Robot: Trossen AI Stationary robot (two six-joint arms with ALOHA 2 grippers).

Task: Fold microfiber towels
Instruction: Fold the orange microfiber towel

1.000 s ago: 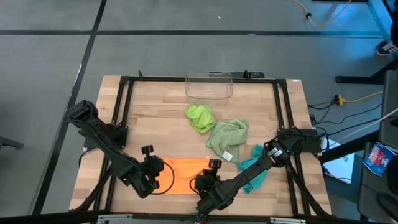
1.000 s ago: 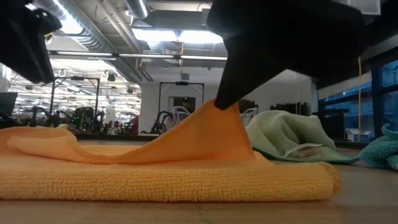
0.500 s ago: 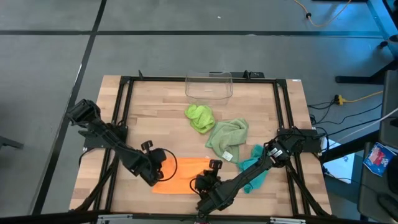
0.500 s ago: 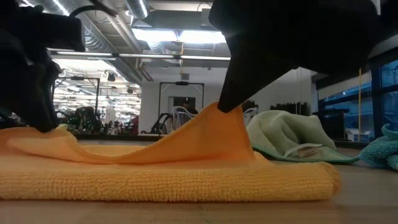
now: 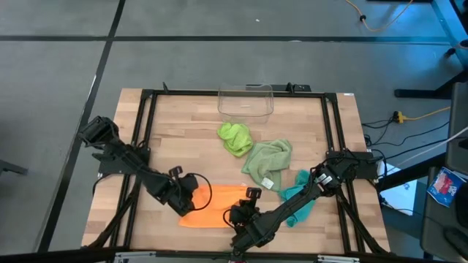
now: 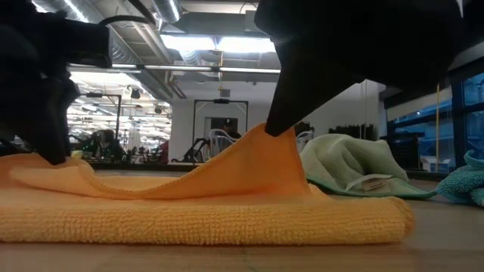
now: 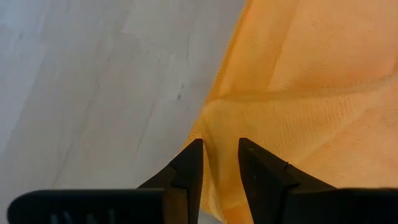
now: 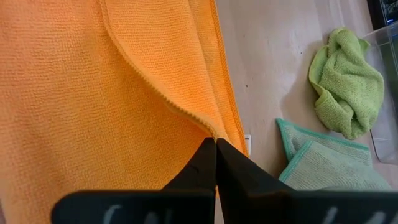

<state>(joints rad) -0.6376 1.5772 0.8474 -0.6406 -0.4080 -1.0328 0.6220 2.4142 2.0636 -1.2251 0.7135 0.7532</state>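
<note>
The wooden bench (image 5: pixel 183 124) is sitting on grey floor (image 5: pixel 58 66) (workshop room behind). The left gripper (image 7: pixel 216 163), fingers parted astride the orange towel (image 5: pixel 219 207), is now lying further in; the right gripper (image 8: pixel 216 148) is staying clenched on it.

Overhead view straight down, low view table-level, both sharing orange towel (image 5: pixel 219 206)

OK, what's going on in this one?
Two robot arms are folding the orange towel at the near edge of the table. The right gripper is shut on a pinch of the towel's edge, lifting it into a peak. The left gripper is at the towel's other end, fingers slightly apart with cloth between them. The lime green towel, sage green towel and teal towel lie crumpled and unfolded, with a clear bin behind them.
</note>
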